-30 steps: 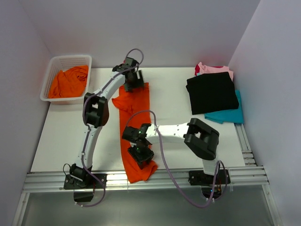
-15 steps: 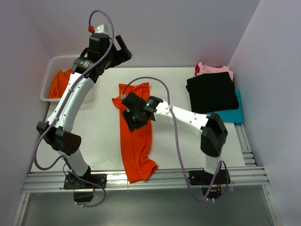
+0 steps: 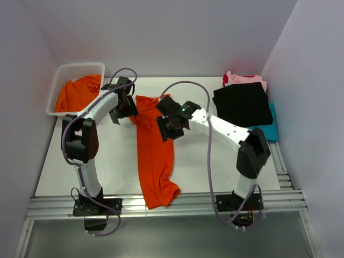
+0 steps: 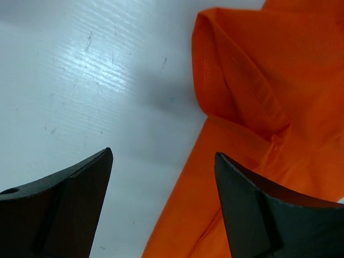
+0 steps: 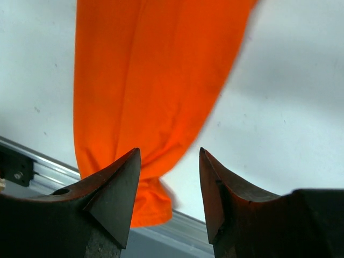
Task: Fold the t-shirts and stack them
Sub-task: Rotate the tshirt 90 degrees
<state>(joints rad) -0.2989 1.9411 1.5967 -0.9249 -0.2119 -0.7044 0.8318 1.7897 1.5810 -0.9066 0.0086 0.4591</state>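
Orange fabric, soft and creased, in the form of one t-shirt point(image 3: 155, 156) gathered lengthwise into a long narrow strip, is laid down the middle of the white table point(image 3: 86, 161). Its far end is spread somewhat wider towards the back, and its near end is bunched at the metal rail point(image 3: 177, 207) that borders the near edge. Bare tabletop is left on both sides of the strip, although the right side is overhung by the links of the right arm. The left gripper point(image 3: 123, 106) is held just beside the strip's far left corner, where a hemmed sleeve point(image 4: 242, 80) is doubled over; its jaws are parted and nothing is gripped between them. The right gripper point(image 3: 170, 127) is placed over the strip's right edge in its far half, likewise released, with the cloth seen beyond the gap rather than within it. A white mesh basket point(image 3: 56, 91), rectangular, is set at the far left corner against the wall and is filled with crumpled orange shirts point(image 3: 79, 92). At the far right, close to the side wall, a stack is formed. A black shirt point(image 3: 242, 105) is folded square on top, with a pink one point(image 3: 244, 79) showing at its far edge and a teal one point(image 3: 263, 130) at its near right edge. In the left wrist view the tabletop is seen to be finely ribbed and lightly scratched.
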